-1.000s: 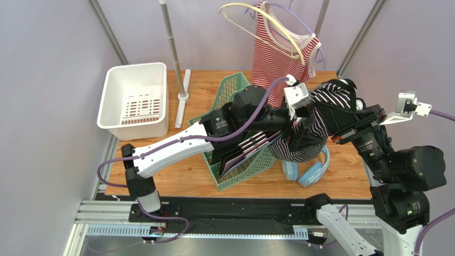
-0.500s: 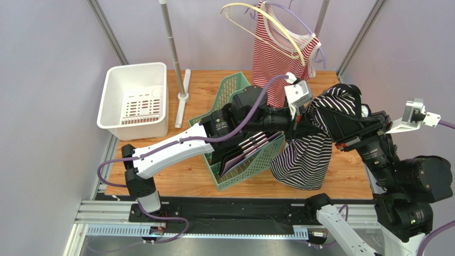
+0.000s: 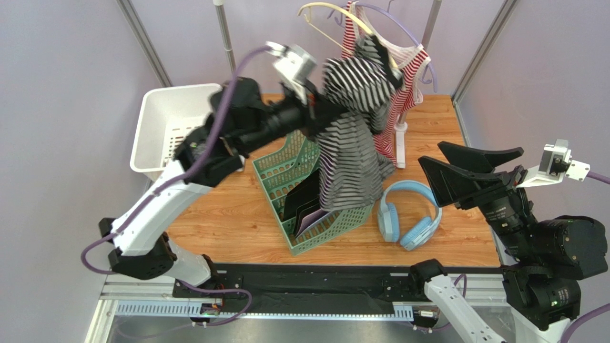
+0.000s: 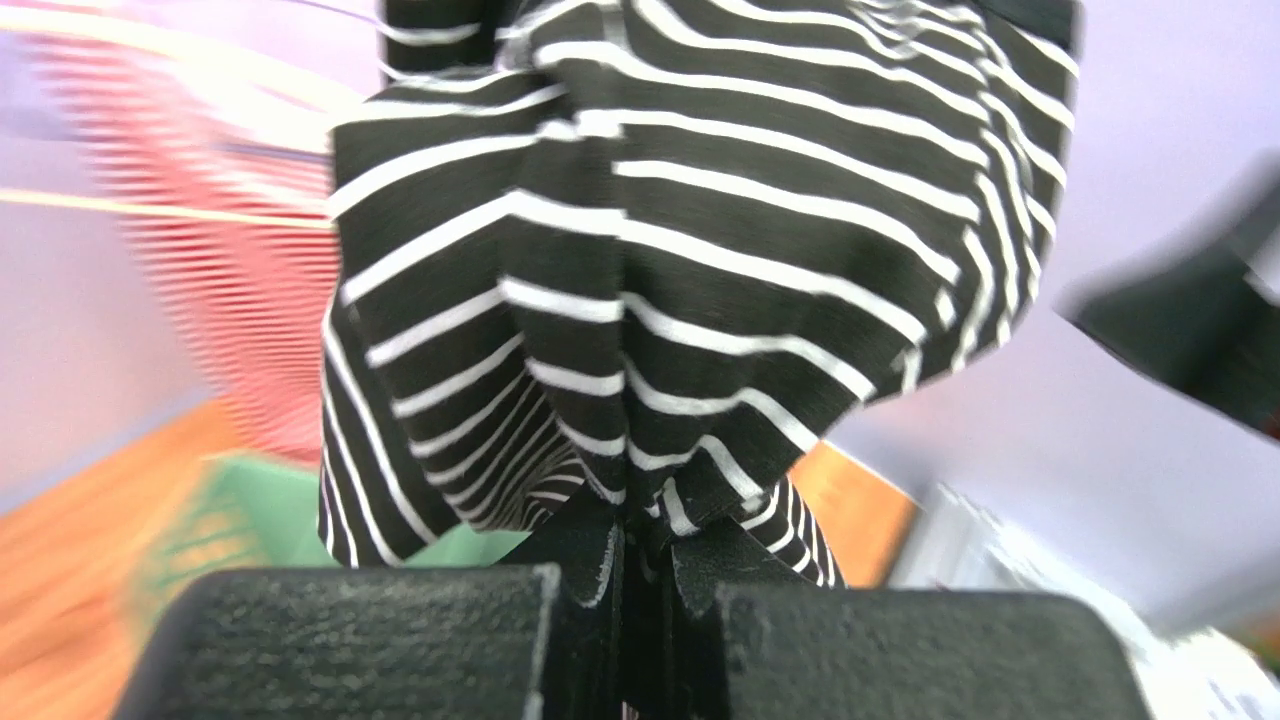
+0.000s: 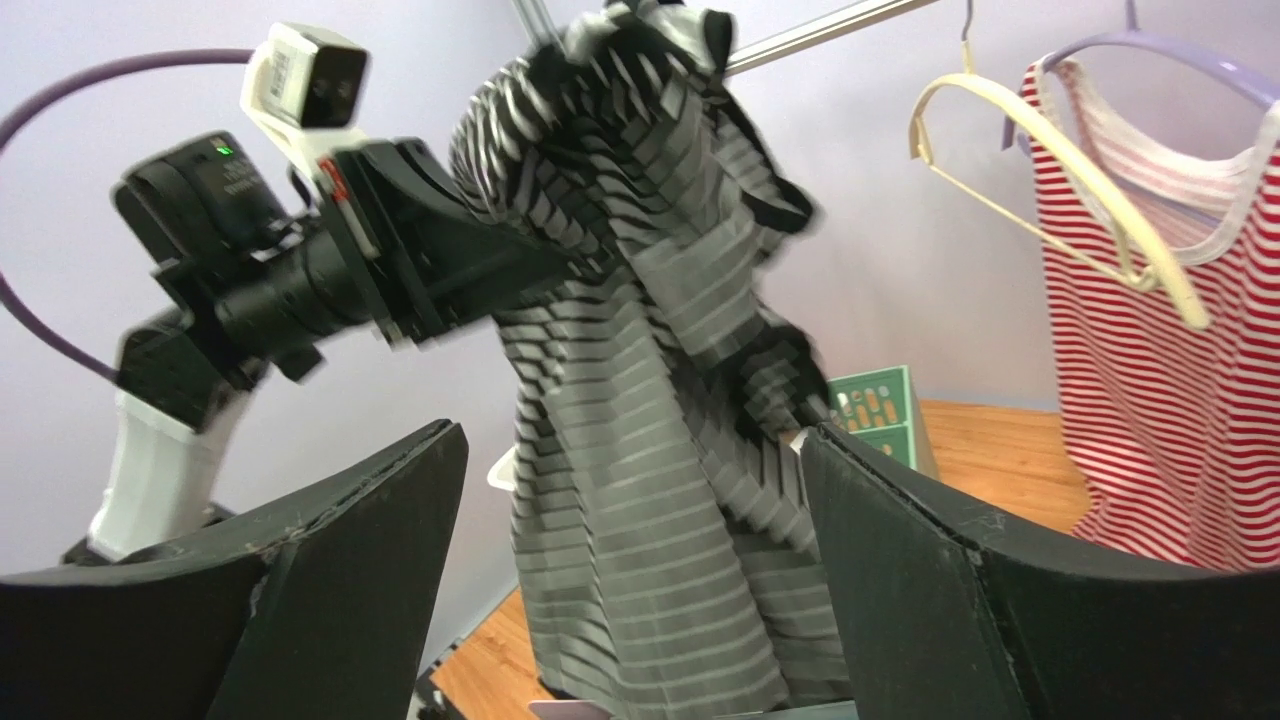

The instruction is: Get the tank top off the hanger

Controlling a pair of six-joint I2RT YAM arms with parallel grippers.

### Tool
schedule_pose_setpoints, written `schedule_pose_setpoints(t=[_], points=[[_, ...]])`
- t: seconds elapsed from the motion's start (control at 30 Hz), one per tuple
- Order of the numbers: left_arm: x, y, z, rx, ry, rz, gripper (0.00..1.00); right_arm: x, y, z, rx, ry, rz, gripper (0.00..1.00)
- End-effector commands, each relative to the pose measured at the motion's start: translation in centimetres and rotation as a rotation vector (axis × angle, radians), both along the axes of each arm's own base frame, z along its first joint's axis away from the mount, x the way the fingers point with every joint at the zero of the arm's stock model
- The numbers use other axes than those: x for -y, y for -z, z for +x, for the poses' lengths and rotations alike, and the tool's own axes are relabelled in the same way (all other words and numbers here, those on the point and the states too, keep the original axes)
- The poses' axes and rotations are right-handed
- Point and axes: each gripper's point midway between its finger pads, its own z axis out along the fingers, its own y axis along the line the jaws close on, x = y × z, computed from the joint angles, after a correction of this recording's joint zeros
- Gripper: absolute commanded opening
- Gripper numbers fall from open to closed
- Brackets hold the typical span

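- The left gripper (image 4: 628,600) pinches the bunched black top (image 3: 351,143) and holds it high.
- The black top drapes down to the basket (image 3: 276,171), in front of the red tank top (image 3: 409,64).
- The red tank top hangs on a hanger (image 5: 1082,198) at the back.
- The right gripper (image 3: 432,156) is spread wide and empty, above the headphones (image 3: 408,218).

Black tank top (image 3: 351,143) hangs ahead of the right tool (image 3: 430,153) (basket (image 3: 276,171) beneath).

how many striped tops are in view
2: a black top held up by the left gripper over the basket; a red top on the purple hanger at the back.
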Motion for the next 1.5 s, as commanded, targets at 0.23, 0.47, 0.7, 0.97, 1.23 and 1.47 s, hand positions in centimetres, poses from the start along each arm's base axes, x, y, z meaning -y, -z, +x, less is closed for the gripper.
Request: schedule_pose_setpoints(t=[0.23,0.47,0.7,0.97,1.23,1.47], points=[[-22.8,-0.1,6.0,-0.003,-0.67,0.096,0.0,0.2,3.2,3.2,-0.061,0.074,-0.074,0.88],[-31.8,4.5,12.6,-0.131,-0.943,0.202,0.0,0.3,5.2,4.4,-0.094,0.1,-0.121,0.87],[-38.4,10.8,19.3,-0.387,-1.08,0.13,0.0,0.8,7.2,4.8,-0.136,0.134,-0.152,0.88],[-42.6,14.7,21.2,-0.492,-1.239,0.133,0.0,1.1,8.8,5.5,-0.173,0.162,-0.188,0.88],[-43.8,19.5,23.1,-0.637,-1.248,0.159,0.0,1.8,10.7,7.2,-0.275,0.22,-0.23,0.88],[-45.1,20.6,24.9,-0.694,-1.28,0.148,0.0,4.5,12.9,10.3,-0.414,0.409,-0.289,0.89]])
